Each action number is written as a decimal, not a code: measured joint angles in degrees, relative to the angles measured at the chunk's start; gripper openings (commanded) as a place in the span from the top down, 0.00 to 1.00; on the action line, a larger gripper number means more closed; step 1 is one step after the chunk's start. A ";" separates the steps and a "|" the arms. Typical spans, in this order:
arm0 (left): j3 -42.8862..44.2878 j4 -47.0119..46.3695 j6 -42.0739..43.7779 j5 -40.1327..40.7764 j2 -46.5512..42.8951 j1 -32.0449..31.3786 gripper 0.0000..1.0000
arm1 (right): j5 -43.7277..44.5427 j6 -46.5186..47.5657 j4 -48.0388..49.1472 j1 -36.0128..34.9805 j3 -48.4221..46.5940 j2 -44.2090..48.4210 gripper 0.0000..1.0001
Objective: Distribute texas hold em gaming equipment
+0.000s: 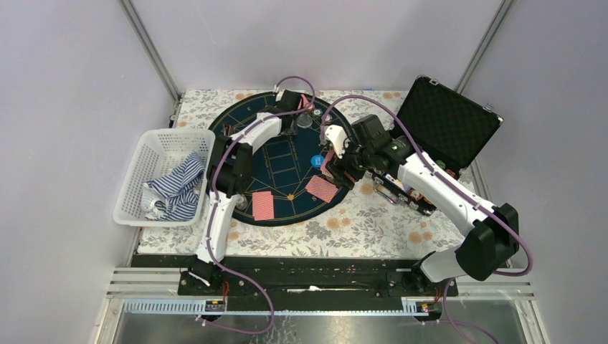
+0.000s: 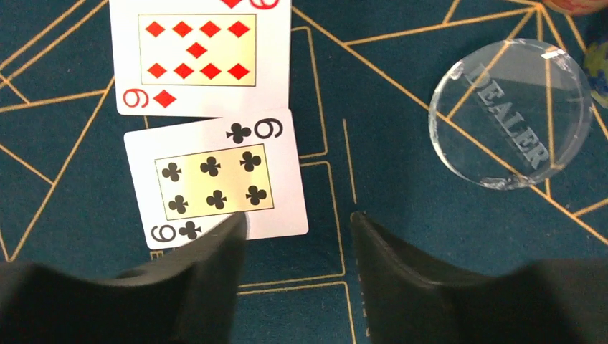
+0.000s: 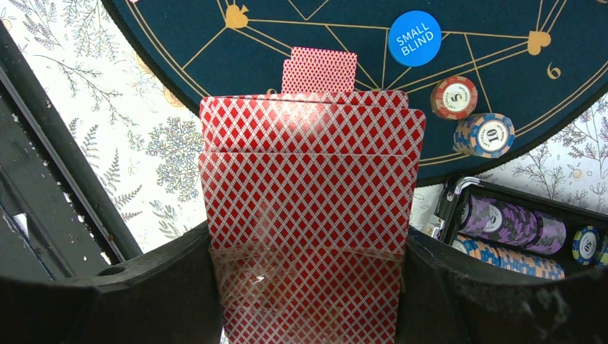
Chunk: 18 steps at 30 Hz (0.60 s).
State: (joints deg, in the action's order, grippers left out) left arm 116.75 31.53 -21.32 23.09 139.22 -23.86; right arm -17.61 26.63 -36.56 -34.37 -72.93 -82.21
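My left gripper (image 2: 295, 222) hangs open over the far part of the dark-blue mat (image 2: 401, 179), with nothing between its fingers. Its left fingertip (image 2: 233, 223) overlaps the near edge of a face-up six of clubs (image 2: 215, 179). A face-up nine of diamonds (image 2: 201, 54) lies just beyond it. A clear dealer button (image 2: 510, 115) rests to the right. My right gripper (image 3: 308, 247) is shut on a fanned deck of red-backed cards (image 3: 308, 165), held above the mat's right edge (image 1: 331, 166). Face-down cards (image 1: 263, 206) (image 1: 322, 188) lie on the mat's near side.
A blue small-blind button (image 3: 414, 37), a red chip stack (image 3: 454, 97) and a blue chip stack (image 3: 485, 135) sit on the mat near its edge. The open black case (image 1: 448, 122) with chips (image 3: 513, 223) stands at right. A white basket (image 1: 154, 143) holding striped cloth stands at left.
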 measured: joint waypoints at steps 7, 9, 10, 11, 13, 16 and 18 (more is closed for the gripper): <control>-8.39 -2.36 1.49 -5.79 -8.92 0.15 0.01 | -0.04 0.04 -0.48 0.00 -0.33 0.00 1.00; -15.17 -4.52 2.47 -10.08 -16.24 0.70 0.01 | -0.09 0.09 -0.79 0.00 -0.79 0.00 1.00; -18.36 -5.62 2.93 -12.92 -20.11 1.03 0.01 | -0.15 0.11 -1.03 0.00 -1.16 0.00 1.00; -21.81 -6.67 3.19 -16.81 -25.07 1.70 0.01 | -0.37 0.13 -1.25 0.00 -1.55 0.00 1.00; -26.25 -8.92 3.30 -23.98 -32.76 3.63 0.01 | -0.94 0.37 -1.46 0.02 -2.21 0.00 1.00; -30.99 -12.28 3.39 -34.34 -42.53 7.06 0.01 | -1.90 0.66 -1.57 0.04 -2.58 0.00 1.00; -34.36 -14.80 3.30 -41.09 -47.54 9.03 0.01 | -2.45 0.85 -1.70 0.02 -2.69 0.00 1.00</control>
State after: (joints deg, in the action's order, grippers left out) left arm 82.39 16.73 -18.02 -18.00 91.68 -14.83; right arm -20.05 27.49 -38.26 -34.35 -75.61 -82.21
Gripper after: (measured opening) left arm 0.988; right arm 0.721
